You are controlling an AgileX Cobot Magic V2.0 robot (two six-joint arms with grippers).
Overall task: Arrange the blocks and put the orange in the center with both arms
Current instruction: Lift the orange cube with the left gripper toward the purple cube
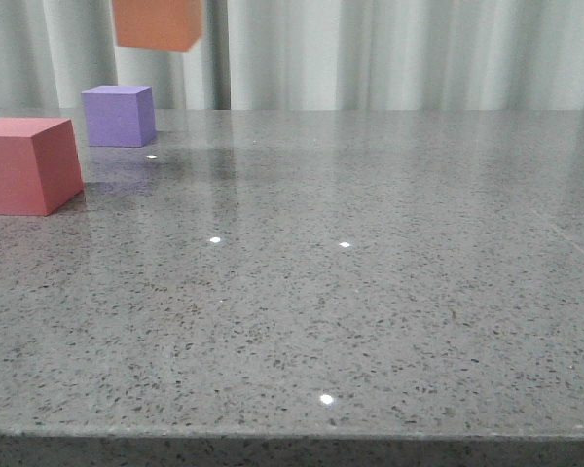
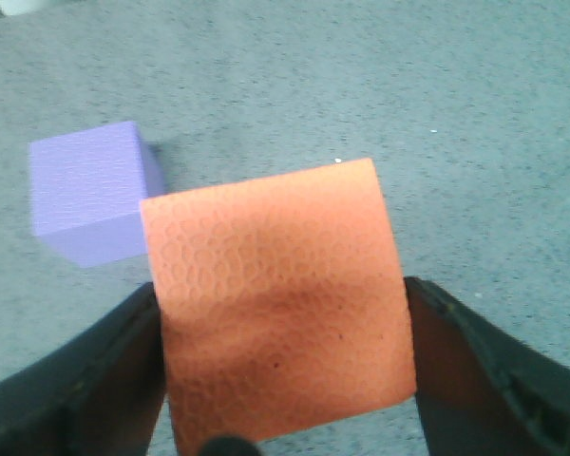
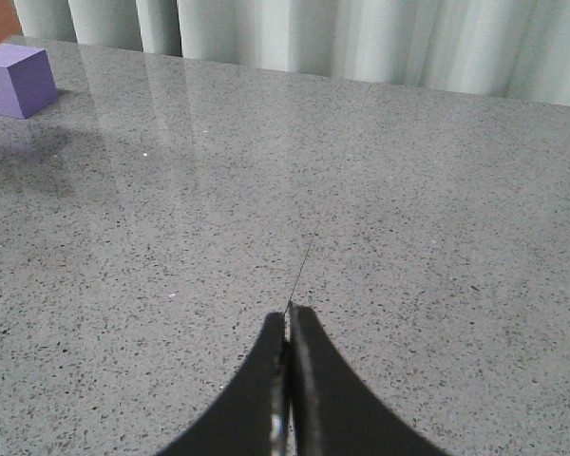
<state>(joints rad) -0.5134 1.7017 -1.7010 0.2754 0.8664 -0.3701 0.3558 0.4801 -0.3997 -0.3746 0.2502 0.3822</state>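
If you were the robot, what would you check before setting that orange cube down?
1. Left gripper grips the matte orange cube on both sides: ok.
2. Orange cube is lifted off the speckled grey table: ok.
3. Matte purple cube and pinkish-red cube stand apart with a gap between: ok.
4. That gap is wide enough for the orange cube: cannot tell.
5. Right gripper is shut, empty and away from the cubes: ok.

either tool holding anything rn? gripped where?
Left tool holds the orange cube, fingers clamped on two opposite side faces, lifted above the table. Right tool is shut on nothing.
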